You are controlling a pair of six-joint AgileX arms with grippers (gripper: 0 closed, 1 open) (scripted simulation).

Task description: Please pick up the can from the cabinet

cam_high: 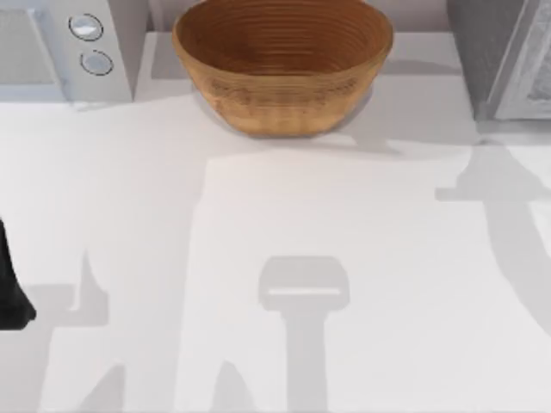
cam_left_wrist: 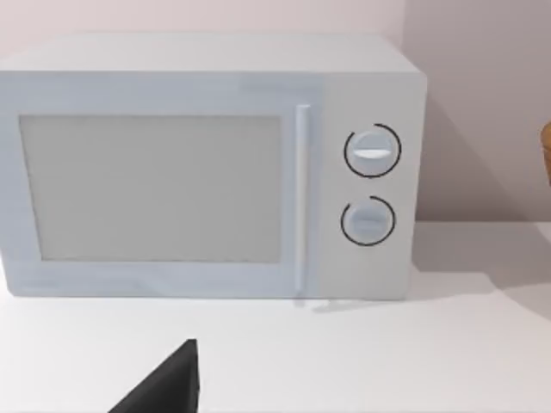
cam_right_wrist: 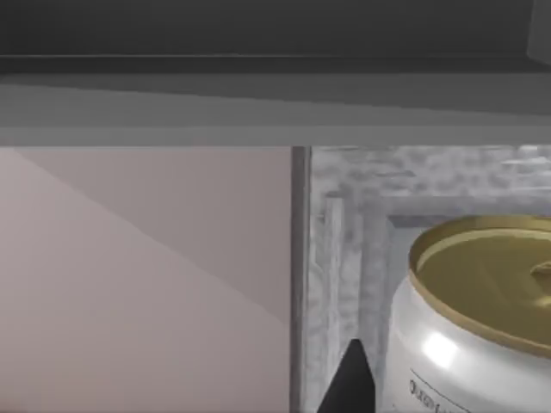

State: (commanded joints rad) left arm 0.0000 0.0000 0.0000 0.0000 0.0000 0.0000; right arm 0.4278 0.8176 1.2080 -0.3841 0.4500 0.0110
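Outside the cabinet [cam_right_wrist: 344, 224] you see the can [cam_right_wrist: 469, 327] close up by your right gripper, jaw state I cannot tell; you've reached it, left arm [cam_high: 10, 284] parked at the surface's left edge.

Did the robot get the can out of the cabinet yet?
Yes. The can is in front of the grey cabinet, seen close up from the right wrist, so reaching it looks done. One dark fingertip of the right gripper is right beside it. The can is out of the cabinet, but I cannot tell the jaw state or whether the gripper holds it. The left arm waits at the table's left edge.
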